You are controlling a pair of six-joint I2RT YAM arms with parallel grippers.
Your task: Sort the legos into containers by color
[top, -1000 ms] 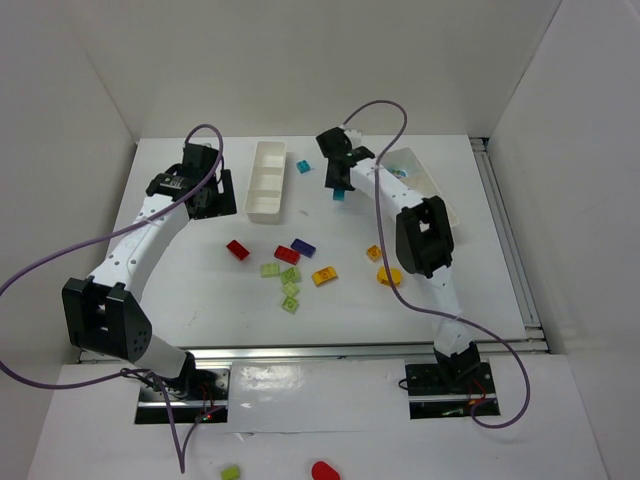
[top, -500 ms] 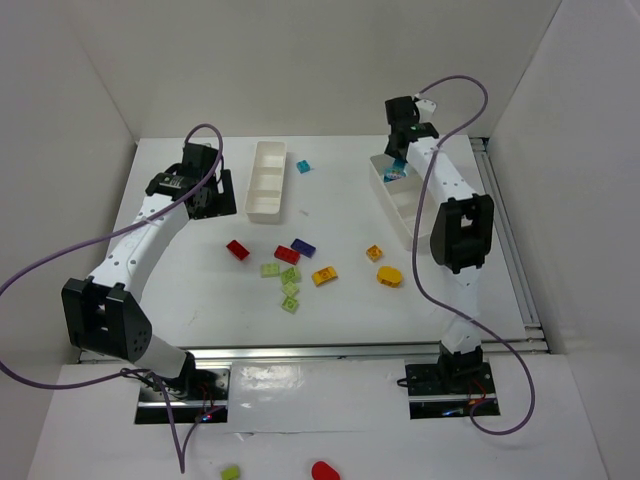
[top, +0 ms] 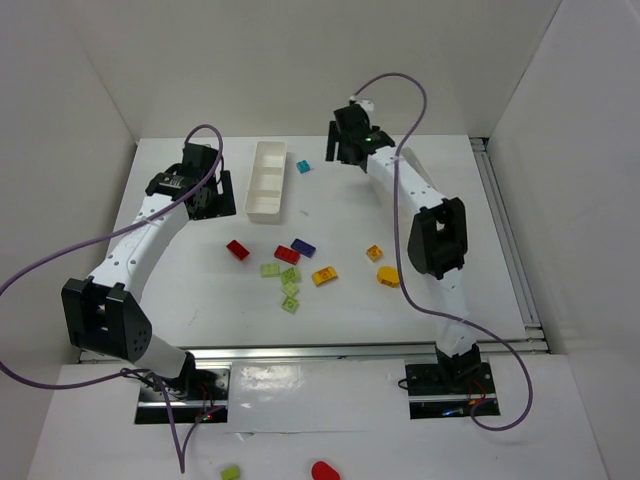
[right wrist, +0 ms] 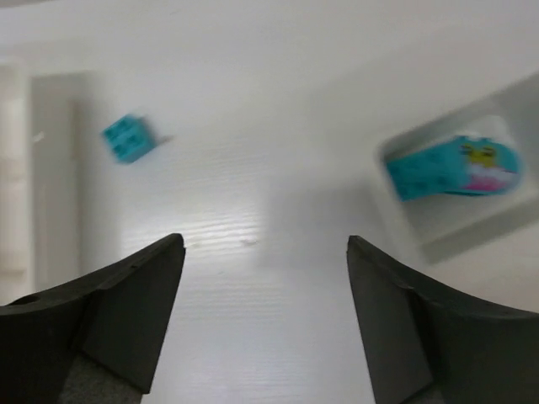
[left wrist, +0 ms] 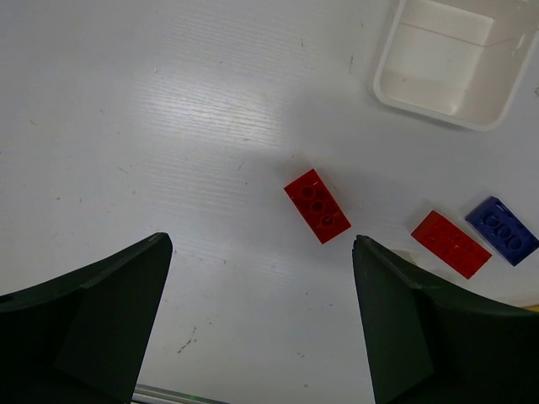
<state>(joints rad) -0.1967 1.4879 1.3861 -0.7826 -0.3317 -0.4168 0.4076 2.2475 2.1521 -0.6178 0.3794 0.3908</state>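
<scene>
R gripper point(right wrist: 261, 252) has swung back L vs 0.5 s ago: then it hung over the far end of the R tray point(right wrist: 455, 215), now it sits over the table point(top: 220, 300) btw the two trays, near the far edge. 1 s ago it carried a cyan piece. That cyan brick point(right wrist: 453, 167), pink-yellow print at one end, now lies in a compartment of the R tray, well clear of the fingers point(right wrist: 135, 311). They're spread wide, nothing btw them, touching nothing. Wrist view is motion-blurred.

2nd cyan lego point(top: 303, 166) lies loose on the table just beside the far end of the L tray point(top: 268, 182), same spot as before.

L gripper point(left wrist: 261, 244): no change across the frames, over the table just L of the L tray's near end. Also wide open and empty. Red lego point(left wrist: 317, 204) lies flat on the table & shows in the gap in wrist view, not touched.

Other legos unmoved, mid table:
- 2nd red lego point(top: 287, 254) w/ dark blue lego point(top: 303, 246) just beside it
- light green legos point(top: 290, 290) clustered just nearer
- orange legos point(top: 324, 276), one further R
- yellow lego point(top: 388, 276) near the R arm
</scene>
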